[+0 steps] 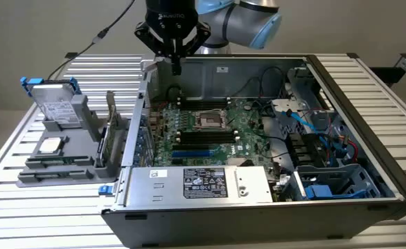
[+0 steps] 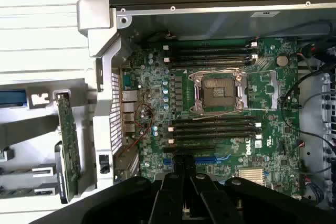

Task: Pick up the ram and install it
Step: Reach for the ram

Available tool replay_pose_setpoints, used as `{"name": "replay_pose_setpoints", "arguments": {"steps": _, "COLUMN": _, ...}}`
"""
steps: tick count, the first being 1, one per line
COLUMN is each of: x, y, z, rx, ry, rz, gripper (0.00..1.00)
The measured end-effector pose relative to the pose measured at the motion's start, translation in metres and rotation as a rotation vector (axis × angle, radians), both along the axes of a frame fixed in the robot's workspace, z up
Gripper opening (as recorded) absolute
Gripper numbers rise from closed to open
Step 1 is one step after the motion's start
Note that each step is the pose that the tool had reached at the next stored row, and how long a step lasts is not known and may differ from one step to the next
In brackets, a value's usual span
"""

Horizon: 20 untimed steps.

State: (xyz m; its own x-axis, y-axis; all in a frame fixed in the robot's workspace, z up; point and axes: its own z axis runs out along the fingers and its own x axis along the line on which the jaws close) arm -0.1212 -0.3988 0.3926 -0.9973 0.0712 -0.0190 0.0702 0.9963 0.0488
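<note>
**Item 1. End effector** [image 2: 184, 159]: nearest my wrist camera. I read its black fingers [image 2: 177, 174] as clenched tip to tip, and I see nothing gripped between them. In the exterior view the end effector [image 1: 176, 70] hangs above the far corner of the case, toward the exterior view's left, clear of the board below.

**Item 2. Arm** [image 1: 248, 21]: grey and blue joints behind the case.

**Item 3. Computer case** [image 1: 258, 220]: black, lying on its side with the interior open, on the slatted white counter [image 1: 43, 220].

**Item 4. Power supply** [image 1: 203, 184]: silver box with a label, along the case's near wall.

**Item 5. Motherboard** [image 1: 220, 148]: green and flat in the case, also seen from the wrist [image 2: 152, 103]. The processor socket [image 2: 219, 92] sits mid-board. Banks of black memory slots [image 2: 215, 128] run on either side of it. I cannot tell whether any slot is filled.

**Item 6. Grey holder** [image 1: 57, 179]: on the counter at the exterior view's left, outside the case.
- A hard drive [image 1: 56, 110] stands upright at its far end.
- A square silver processor chip [image 1: 52, 146] lies flat in the middle.
- An expansion card [image 1: 110, 129] stands on edge beside the case wall, also seen from the wrist [image 2: 68, 148].

**Item 7. The ram** [image 1: 53, 161]: I take it to be the thin greenish strip in the holder, just nearer the camera than the processor chip. It is well apart from the end effector.
</note>
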Motion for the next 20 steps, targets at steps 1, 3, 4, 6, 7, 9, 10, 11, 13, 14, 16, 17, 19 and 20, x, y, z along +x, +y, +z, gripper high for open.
{"name": "replay_pose_setpoints", "arguments": {"steps": 1, "x": 0.0, "y": 0.0, "z": 0.0, "rx": -0.0001, "ry": 0.0, "rz": 0.0, "gripper": 0.1}}
{"name": "replay_pose_setpoints", "arguments": {"steps": 3, "x": 0.0, "y": 0.0, "z": 0.0, "rx": -0.0001, "ry": 0.0, "rz": 0.0, "gripper": 0.1}}
{"name": "replay_pose_setpoints", "arguments": {"steps": 4, "x": 0.0, "y": 0.0, "z": 0.0, "rx": 0.0, "ry": 0.0, "rz": 0.0, "gripper": 0.1}}
{"name": "replay_pose_setpoints", "arguments": {"steps": 6, "x": 0.0, "y": 0.0, "z": 0.0, "rx": -0.0001, "ry": 0.0, "rz": 0.0, "gripper": 0.1}}
{"name": "replay_pose_setpoints", "arguments": {"steps": 7, "x": 0.0, "y": 0.0, "z": 0.0, "rx": 0.0, "ry": 0.0, "rz": 0.0, "gripper": 0.1}}
{"name": "replay_pose_setpoints", "arguments": {"steps": 9, "x": 0.0, "y": 0.0, "z": 0.0, "rx": -0.0001, "ry": 0.0, "rz": 0.0, "gripper": 0.1}}
{"name": "replay_pose_setpoints", "arguments": {"steps": 10, "x": 0.0, "y": 0.0, "z": 0.0, "rx": -0.0001, "ry": 0.0, "rz": 0.0, "gripper": 0.1}}
{"name": "replay_pose_setpoints", "arguments": {"steps": 11, "x": -0.0001, "y": 0.0, "z": 0.0, "rx": -0.0001, "ry": 0.0, "rz": 0.0, "gripper": 0.1}}
{"name": "replay_pose_setpoints", "arguments": {"steps": 13, "x": -0.0009, "y": 0.0, "z": 0.0, "rx": -0.0001, "ry": 0.0, "rz": 0.0, "gripper": 0.1}}
{"name": "replay_pose_setpoints", "arguments": {"steps": 14, "x": -0.0017, "y": 0.0001, "z": 0.0001, "rx": -0.0001, "ry": 0.0001, "rz": 0.0, "gripper": 0.1}}
{"name": "replay_pose_setpoints", "arguments": {"steps": 16, "x": -0.004, "y": 0.0001, "z": 0.0001, "rx": -0.0001, "ry": 0.0004, "rz": 0.0, "gripper": 0.1}}
{"name": "replay_pose_setpoints", "arguments": {"steps": 17, "x": -0.0054, "y": 0.0002, "z": 0.0, "rx": 0.0001, "ry": 0.0006, "rz": 0.0, "gripper": 0.1}}
{"name": "replay_pose_setpoints", "arguments": {"steps": 19, "x": -0.0081, "y": 0.0002, "z": 0.0, "rx": 0.0003, "ry": 0.0015, "rz": 0.0, "gripper": 0.1}}
{"name": "replay_pose_setpoints", "arguments": {"steps": 20, "x": -0.0097, "y": 0.0003, "z": 0.0, "rx": 0.0005, "ry": 0.0019, "rz": 0.0, "gripper": 0.1}}
